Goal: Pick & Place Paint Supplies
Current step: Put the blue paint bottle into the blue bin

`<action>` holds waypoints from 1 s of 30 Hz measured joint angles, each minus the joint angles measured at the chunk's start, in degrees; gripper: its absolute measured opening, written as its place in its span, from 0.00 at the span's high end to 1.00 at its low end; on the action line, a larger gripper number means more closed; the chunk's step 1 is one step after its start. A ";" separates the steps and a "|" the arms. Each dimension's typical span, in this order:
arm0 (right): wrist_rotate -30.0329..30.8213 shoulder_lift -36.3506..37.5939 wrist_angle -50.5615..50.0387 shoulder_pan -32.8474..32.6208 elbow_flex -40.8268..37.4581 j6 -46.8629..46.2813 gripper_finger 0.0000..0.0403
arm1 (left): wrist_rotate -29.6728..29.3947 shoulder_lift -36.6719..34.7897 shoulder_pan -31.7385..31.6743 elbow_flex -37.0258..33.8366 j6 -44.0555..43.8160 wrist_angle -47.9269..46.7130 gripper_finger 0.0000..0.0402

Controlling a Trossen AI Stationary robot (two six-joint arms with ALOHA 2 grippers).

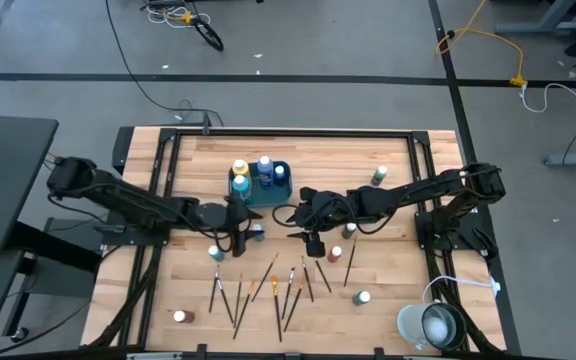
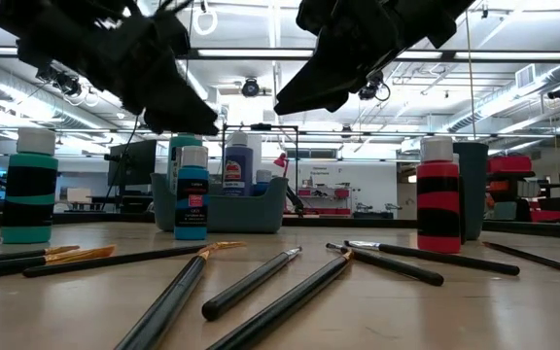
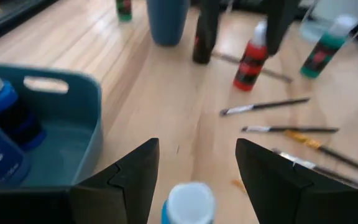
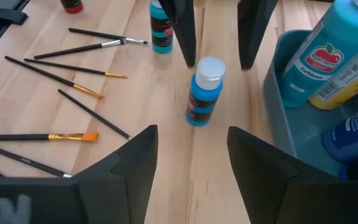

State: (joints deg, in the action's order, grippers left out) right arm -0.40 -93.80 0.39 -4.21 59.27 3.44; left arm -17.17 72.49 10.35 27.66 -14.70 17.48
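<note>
Paintbrushes (image 2: 261,282) lie loose on your counter (image 1: 388,310), nearest the low camera. Your left pincer (image 1: 240,240) hangs partly open and empty over a blue paint bottle (image 4: 204,93) just beside the teal tray (image 1: 280,190). Your right pincer (image 1: 313,243), open too, holds nothing.

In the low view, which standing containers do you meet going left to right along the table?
Teal-and-black bottle → teal tray holding bottles, with a blue bottle in front of it → red-and-black bottle → dark cup just behind it.
</note>
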 joint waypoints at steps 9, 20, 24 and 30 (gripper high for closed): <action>0.00 -0.04 -0.02 0.00 0.00 0.04 0.51 | -0.09 3.74 -0.02 0.00 -1.46 -0.98 0.45; -0.02 -0.07 0.00 0.00 0.00 0.09 0.51 | 0.02 3.70 -0.02 0.00 -3.56 -4.47 0.53; -0.02 -0.07 0.00 0.00 -0.01 0.11 0.51 | 0.21 3.70 -0.04 0.00 -3.66 -4.21 0.65; -0.02 -0.07 0.00 -0.02 -0.02 0.11 0.51 | 0.28 3.70 -0.04 0.00 -5.80 -3.20 0.68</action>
State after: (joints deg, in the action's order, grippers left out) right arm -0.43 -93.86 0.38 -4.23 59.24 3.55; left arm -16.88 76.18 10.31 27.66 -20.50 14.28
